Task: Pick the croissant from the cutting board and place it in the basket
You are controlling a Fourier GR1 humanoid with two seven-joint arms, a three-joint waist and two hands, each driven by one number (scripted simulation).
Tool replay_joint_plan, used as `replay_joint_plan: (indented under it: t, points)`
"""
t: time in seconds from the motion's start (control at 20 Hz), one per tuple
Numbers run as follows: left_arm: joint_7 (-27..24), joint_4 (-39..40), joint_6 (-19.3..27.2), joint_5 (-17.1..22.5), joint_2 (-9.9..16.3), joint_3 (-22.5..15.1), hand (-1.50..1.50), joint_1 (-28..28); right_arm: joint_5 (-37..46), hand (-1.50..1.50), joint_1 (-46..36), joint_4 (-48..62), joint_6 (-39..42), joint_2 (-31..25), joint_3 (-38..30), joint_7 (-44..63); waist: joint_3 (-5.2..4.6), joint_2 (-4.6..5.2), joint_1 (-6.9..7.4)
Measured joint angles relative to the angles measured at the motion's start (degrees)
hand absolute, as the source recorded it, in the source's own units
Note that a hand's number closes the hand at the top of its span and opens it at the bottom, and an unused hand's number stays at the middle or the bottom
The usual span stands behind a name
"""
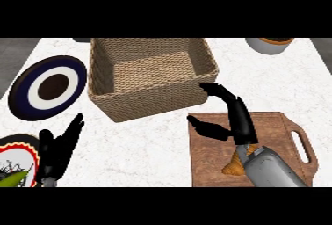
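The right hand [235, 117] hangs over the wooden cutting board [285, 132], its fingers spread wide and holding nothing, the tips reaching toward the wicker basket [152, 77] just beyond the board. The croissant [235, 166] lies on the board, mostly hidden under the grey forearm. The left hand [58, 149] rests open at the lower left, near a dark blue plate [47, 87].

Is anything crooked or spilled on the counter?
Nothing is spilled or broken. The basket sits a bit askew to the cutting board. The croissant lies on the board, mostly hidden under the right robot hand, so I can't tell its state.
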Motion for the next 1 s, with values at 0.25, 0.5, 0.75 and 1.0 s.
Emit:
replay_joint_plan:
  t: [0.25, 0.5, 0.75, 1.0]
  points:
    - [1.31, -0.58, 0.21, 0.18, 0.63, 0.43, 0.0, 1.04, 12.62, -1.5, -5.68, 4.98, -0.03, -7.03, 3.64, 14.56, -0.41, -0.87, -1.17]
    - [2.25, -0.97, 0.45, 0.55, 0.99, 1.02, 0.0, 2.13, 19.12, -1.5, -13.87, 4.02, 10.95, -14.51, 6.25, 30.57, -0.51, -1.55, -2.43]
    - [2.58, -1.51, 0.94, 0.44, 0.9, 1.26, 0.0, 3.02, 17.12, -1.5, -23.22, -1.73, 27.43, -18.83, 6.97, 44.94, -0.42, -1.82, -3.0]
    - [2.76, -1.85, 0.72, 0.65, 1.14, 1.77, 0.0, 3.55, 7.1, -1.5, -28.73, -5.77, 40.77, -20.44, 6.06, 52.82, -0.31, -1.58, -3.37]
